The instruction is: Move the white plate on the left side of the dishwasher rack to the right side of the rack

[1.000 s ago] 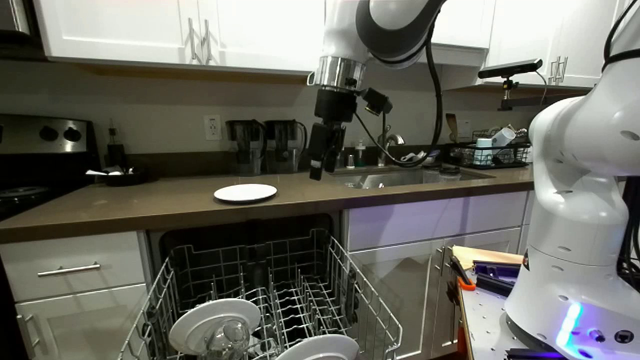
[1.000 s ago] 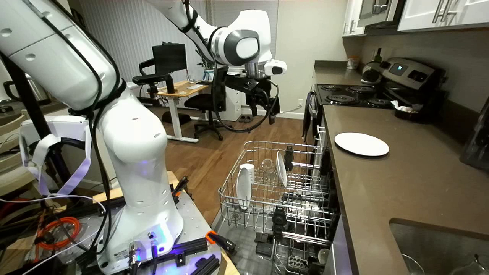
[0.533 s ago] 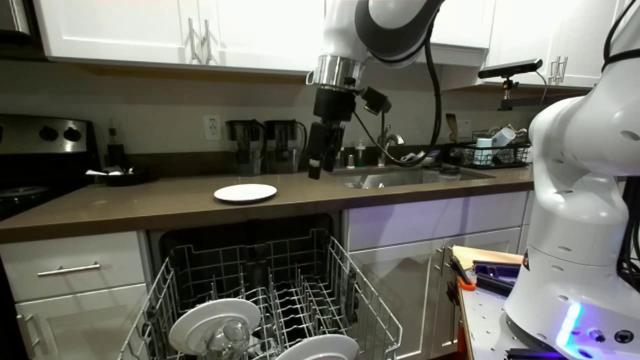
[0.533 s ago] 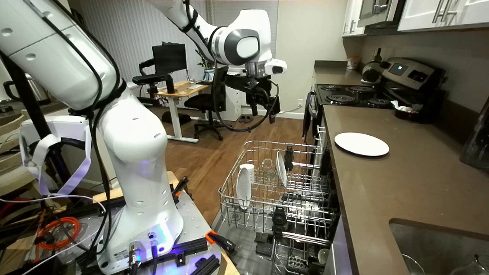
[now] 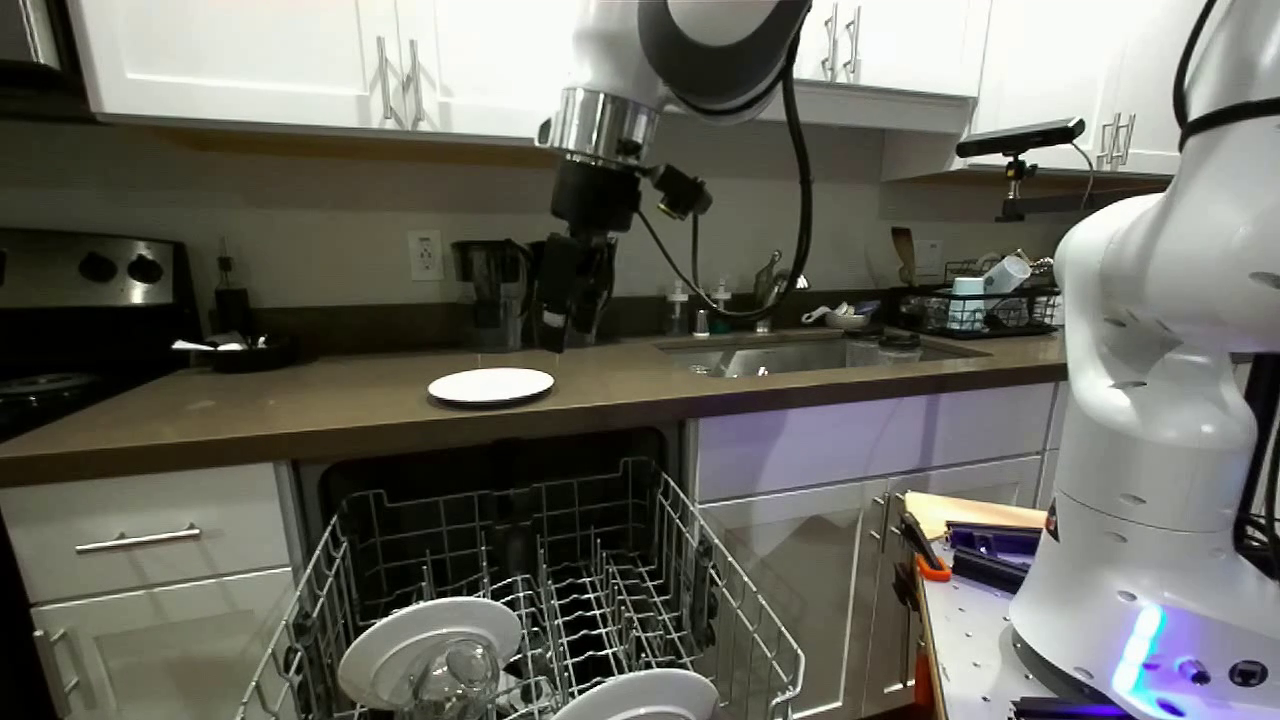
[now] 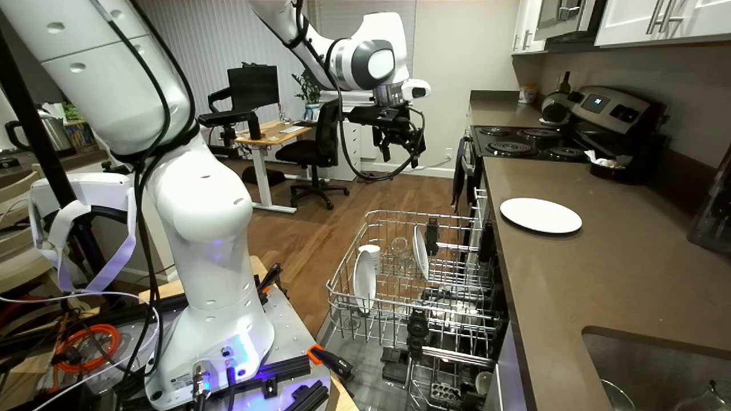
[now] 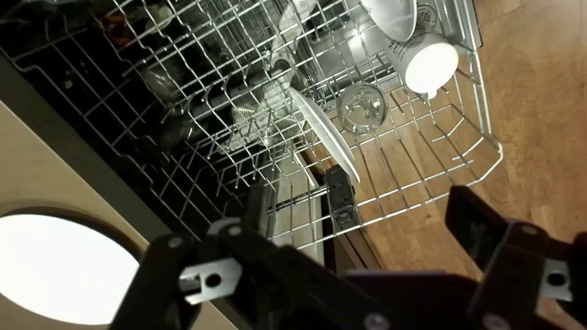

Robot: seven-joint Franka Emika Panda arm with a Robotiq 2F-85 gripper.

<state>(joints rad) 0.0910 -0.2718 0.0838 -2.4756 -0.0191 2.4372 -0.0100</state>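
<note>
Gripper point(image 7: 358, 208): fingers point(image 7: 474, 224) spread wide, one on each side of the wrist view, with wires of the dishwasher rack point(image 7: 392, 214) and wood floor point(image 7: 410, 240) showing through the gap. It points down, higher than the counter point(image 6: 605, 274), on the end of the white arm point(image 6: 200, 205).

White plate point(image 5: 410, 635), the one to be moved: in the rack, on its left side as I see it in an exterior view, standing on edge and leaning. Gripper well apart from it; transfer to the right side not yet done. Wrist view gives the plate nearly edge-on, slanting, one end close to a black fitting point(image 7: 341, 195) on the rack; whether they touch I cannot judge.

Clear glass point(image 7: 362, 108): just beside that plate, overlapping part of it in an exterior view. Second white dish point(image 6: 364, 281): also on edge in the rack, apart from the plate, near a white cup point(image 7: 431, 68). Lettering on the cup, too little of it showing to read.

Rack itself: drawn out from beneath the counter. Flat white plate point(image 6: 541, 216) lies on the counter in both exterior views; in the wrist view its face is washed out by glare. In an exterior view two dark pitchers point(image 5: 487, 290) stand at the back of the counter, the right-hand one partly hidden behind the gripper; sink point(image 5: 800, 357) farther right
</note>
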